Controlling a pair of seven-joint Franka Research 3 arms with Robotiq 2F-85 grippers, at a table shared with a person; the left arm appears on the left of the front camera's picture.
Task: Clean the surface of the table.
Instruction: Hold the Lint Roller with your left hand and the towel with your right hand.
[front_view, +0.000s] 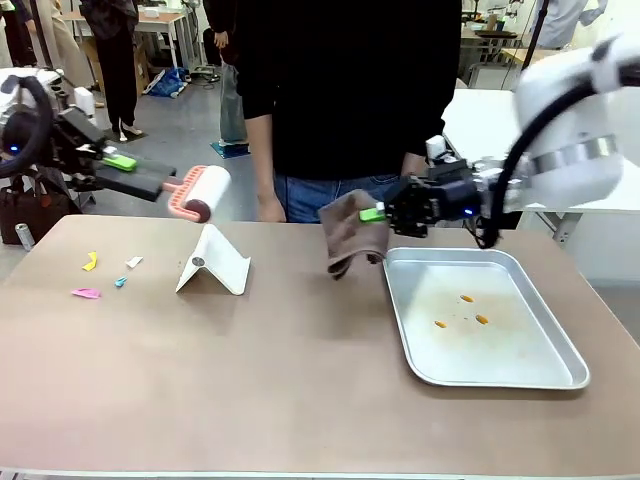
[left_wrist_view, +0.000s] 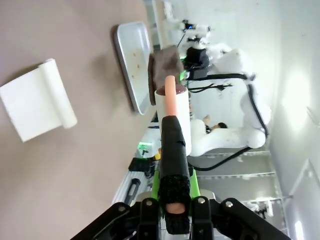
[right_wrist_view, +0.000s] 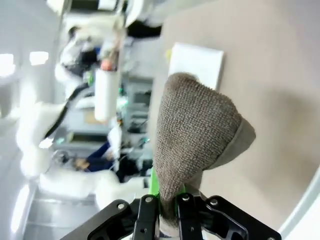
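table (front_view: 300, 380): taupe-brown | tray (front_view: 520, 350): silver, orange specks | cloth (front_view: 350, 235): grey-brown | roller (front_view: 203, 190): white, salmon frame, black handle | stand (front_view: 218, 265): white

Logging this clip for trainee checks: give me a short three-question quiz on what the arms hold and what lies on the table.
1. True or false: the right gripper is shut on a brown cloth.
2. The left gripper holds: A) a sponge, B) a lint roller, C) a brush?
3. Fill in: seen from the front, the coloured scraps lie on the table to the ___ of the white stand.
Key: 1 true; 2 B; 3 left.
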